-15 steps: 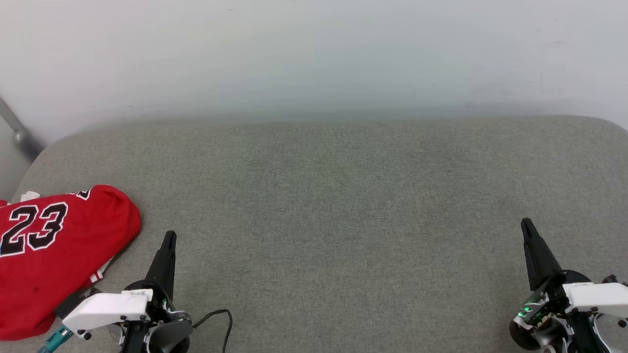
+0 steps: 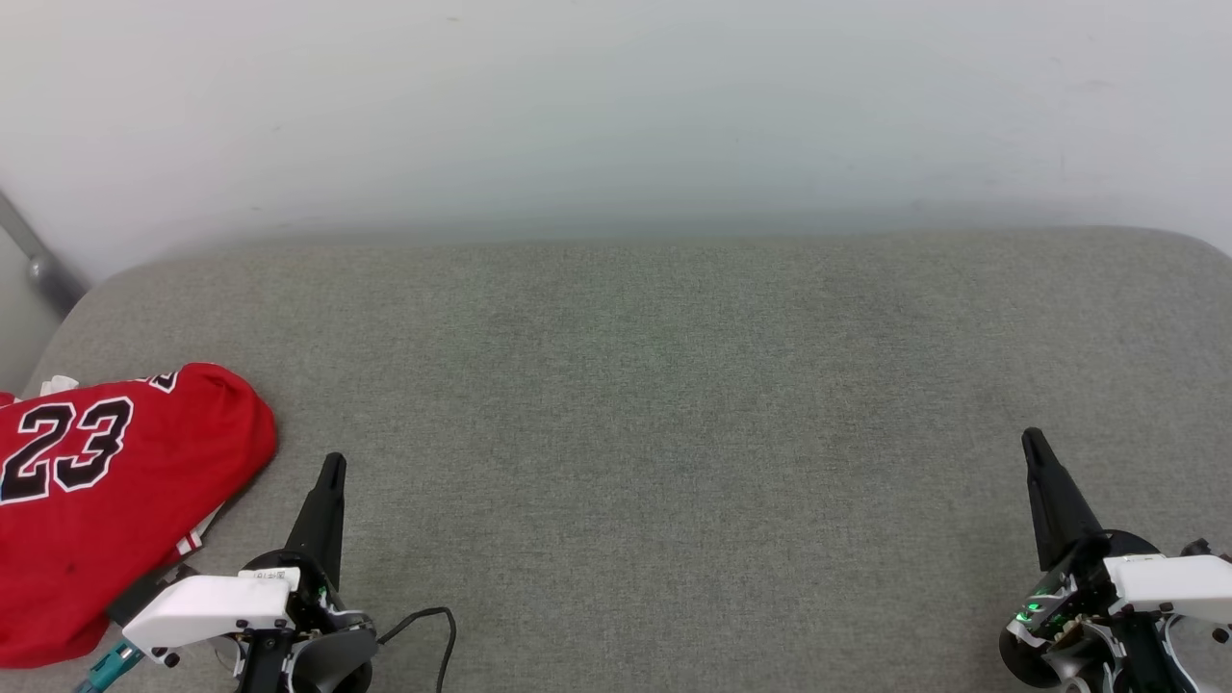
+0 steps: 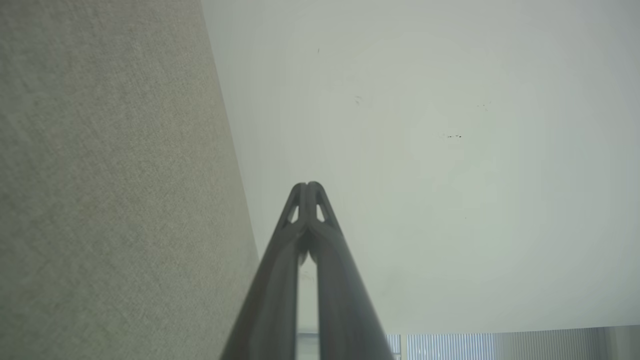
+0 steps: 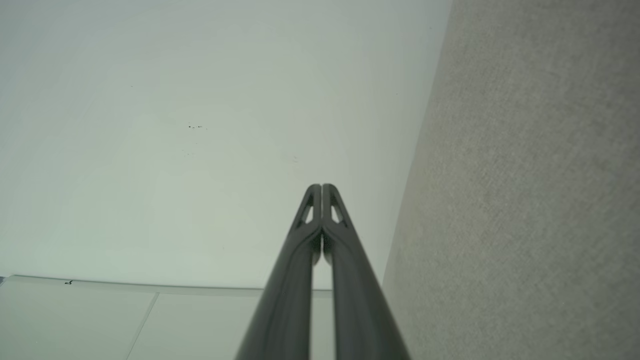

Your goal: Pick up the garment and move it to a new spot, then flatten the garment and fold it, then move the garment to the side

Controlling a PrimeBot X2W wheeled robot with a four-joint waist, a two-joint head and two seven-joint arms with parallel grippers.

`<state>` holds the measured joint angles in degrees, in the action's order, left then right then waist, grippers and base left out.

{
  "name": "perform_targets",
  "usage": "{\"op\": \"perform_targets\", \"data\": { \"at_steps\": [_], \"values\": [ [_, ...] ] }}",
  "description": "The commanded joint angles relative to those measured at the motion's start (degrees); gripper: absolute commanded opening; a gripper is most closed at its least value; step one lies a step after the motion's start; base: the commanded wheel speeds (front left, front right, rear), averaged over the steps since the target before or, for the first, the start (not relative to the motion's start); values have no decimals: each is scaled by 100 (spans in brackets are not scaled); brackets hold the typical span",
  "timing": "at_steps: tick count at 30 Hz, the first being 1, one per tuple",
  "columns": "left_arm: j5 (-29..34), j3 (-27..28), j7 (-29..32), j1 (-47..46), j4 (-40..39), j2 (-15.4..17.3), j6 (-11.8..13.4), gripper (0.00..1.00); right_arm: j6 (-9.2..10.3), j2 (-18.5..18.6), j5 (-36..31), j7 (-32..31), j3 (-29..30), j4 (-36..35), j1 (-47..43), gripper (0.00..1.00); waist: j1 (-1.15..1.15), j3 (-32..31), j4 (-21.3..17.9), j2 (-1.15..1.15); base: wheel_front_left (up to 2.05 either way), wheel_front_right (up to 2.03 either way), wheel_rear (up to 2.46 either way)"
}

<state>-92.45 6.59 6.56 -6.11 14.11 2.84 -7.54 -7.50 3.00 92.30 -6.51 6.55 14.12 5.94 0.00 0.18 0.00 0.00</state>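
Note:
The garment (image 2: 106,500), red with a black white-outlined "23", lies folded in a bundle at the left edge of the grey fabric surface (image 2: 654,385) in the head view; a strip of striped trim peeks out at its right side. My left gripper (image 2: 332,465) points up just right of the garment, shut and holding nothing. At the lower right my right gripper (image 2: 1032,441) is likewise shut and empty. In the left wrist view the left gripper (image 3: 307,186) has its tips pressed together, and the right gripper (image 4: 321,187) stands the same way in the right wrist view.
A pale wall (image 2: 616,106) rises behind the grey surface. A grey metal bar (image 2: 34,260) slants at the far left. A black cable (image 2: 428,621) loops beside my left wrist. The grey surface (image 3: 100,190) runs along one side of each wrist view.

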Motion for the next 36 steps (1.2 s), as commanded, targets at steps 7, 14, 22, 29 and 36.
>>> {"op": "perform_targets", "data": {
  "at_steps": [7,14,22,29,36],
  "values": [
    [7,11,8,-33,-3,-14,-17,0,2,-27,23,1,-5,4,68,0,0,0,0,0,0,0,0],
    [0,-23,-3,71,109,-7,4,100,0,-2,-2,1,-5,112,-76,100,0,0,0,0,0,0,0],
    [29,-320,-228,6,-19,-6,4,100,1,3,-112,195,-78,-52,-137,100,0,5,-3,0,0,0,0],
    [384,-514,-423,-42,-173,-4,4,100,1,73,-423,405,-200,-230,-163,100,0,3,2,0,0,0,0],
    [1232,-637,-598,-53,-324,-3,4,100,1,192,-1128,593,-371,-401,-184,100,0,-5,8,0,0,0,0]
  ]
}}
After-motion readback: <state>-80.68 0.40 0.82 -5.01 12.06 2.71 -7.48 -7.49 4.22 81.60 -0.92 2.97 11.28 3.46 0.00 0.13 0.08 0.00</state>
